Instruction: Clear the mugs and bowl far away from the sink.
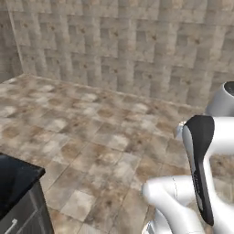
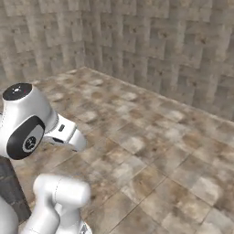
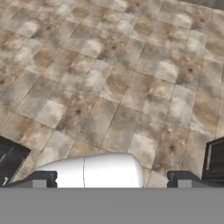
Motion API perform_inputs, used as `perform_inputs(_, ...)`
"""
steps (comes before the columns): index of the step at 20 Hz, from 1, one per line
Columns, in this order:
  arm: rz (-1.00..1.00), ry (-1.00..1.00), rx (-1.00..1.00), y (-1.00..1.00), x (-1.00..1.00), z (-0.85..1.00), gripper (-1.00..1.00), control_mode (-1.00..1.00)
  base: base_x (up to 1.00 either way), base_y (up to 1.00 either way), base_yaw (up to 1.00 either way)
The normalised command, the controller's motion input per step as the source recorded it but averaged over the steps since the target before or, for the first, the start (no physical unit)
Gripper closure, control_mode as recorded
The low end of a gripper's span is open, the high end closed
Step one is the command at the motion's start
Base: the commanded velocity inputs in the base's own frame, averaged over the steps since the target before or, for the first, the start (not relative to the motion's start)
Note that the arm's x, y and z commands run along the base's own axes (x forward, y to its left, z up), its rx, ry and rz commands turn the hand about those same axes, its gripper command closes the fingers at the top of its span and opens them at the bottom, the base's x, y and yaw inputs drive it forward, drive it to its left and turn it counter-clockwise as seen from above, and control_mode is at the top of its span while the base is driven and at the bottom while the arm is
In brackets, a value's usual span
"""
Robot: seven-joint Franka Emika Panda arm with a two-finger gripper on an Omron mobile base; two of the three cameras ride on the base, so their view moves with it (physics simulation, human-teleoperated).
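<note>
With jaws spread apart, the gripper (image 3: 109, 178) faced bare tiled floor (image 3: 109, 87) beyond a dark cabinet (image 1: 18, 192), no mugs ahead.

Tiled floor (image 1: 91, 132) ahead; wall (image 1: 137, 41) behind; cabinet (image 1: 18, 196) left.

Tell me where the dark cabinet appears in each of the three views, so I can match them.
Left base view: the dark cabinet fills the lower left corner, with a black top and grey front.
Right base view: a dark strip at the lower left edge, probably the same cabinet.
Hand view: a dark shape at the lower left; whether it is the same cabinet I cannot tell.
Shared landmark: the brown tiled floor.
</note>
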Motion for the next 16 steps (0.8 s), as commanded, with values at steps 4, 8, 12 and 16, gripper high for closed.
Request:
perform_inputs(4,0.00,0.00,0.00,0.00,0.00,0.00,-1.00,1.00,0.00,0.00,1.00)
perform_inputs(8,0.00,0.00,0.00,0.00,0.00,0.00,-1.00,1.00,-0.01,-0.15,0.93)
perform_inputs(12,0.00,0.00,0.00,0.00,0.00,0.00,-1.00,1.00,0.00,-0.07,0.74)
perform_inputs(16,0.00,0.00,0.00,0.00,0.00,0.00,-1.00,1.00,0.14,0.05,0.51)
